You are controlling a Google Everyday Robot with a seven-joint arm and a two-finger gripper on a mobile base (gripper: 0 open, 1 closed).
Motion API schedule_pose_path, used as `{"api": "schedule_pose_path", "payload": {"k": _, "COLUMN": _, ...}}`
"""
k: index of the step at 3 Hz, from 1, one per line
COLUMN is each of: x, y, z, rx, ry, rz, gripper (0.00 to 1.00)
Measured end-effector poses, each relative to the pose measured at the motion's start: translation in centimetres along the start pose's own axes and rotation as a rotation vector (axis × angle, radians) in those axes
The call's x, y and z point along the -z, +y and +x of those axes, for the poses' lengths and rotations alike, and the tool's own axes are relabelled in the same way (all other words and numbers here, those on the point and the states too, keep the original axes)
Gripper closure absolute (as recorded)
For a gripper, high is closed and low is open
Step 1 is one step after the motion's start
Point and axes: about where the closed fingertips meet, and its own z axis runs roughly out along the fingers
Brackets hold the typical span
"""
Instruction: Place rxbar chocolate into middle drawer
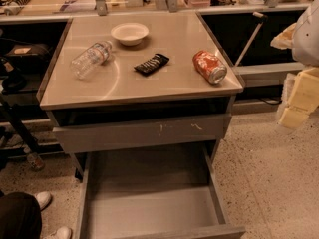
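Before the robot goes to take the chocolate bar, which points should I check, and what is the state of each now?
1. Small flat black wrapped bar lies free on the beige cabinet top: ok.
2. Orange-red soda can and clear plastic bottle apart from the bar: ok.
3. Wide grey middle drawer pulled open: ok.
4. Cream-coloured hand positioned over the bar: not ok, it is at the right edge, beside the cabinet.
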Motion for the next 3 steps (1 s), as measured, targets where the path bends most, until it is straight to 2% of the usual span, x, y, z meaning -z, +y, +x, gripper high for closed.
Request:
{"api": "schedule_pose_path", "payload": {"k": 1, "x": 0.0, "y": 0.0, "z": 0.0, "rx": 0.000, "ry": 0.000, "rz": 0.000, "gripper": 0.00}}
{"api": "schedule_pose_path", "payload": {"k": 2, "x": -0.8, "y": -1.4, "z": -0.8, "rx": -0.062, "ry": -0.007, "rz": -0.006, "gripper": 0.00}}
{"api": "schedule_pose_path", "payload": {"k": 3, "x": -2.6, "y": -4.9, "z": -3.3, "rx": -0.181, "ry": -0.009, "rz": -0.045, "gripper": 0.00}}
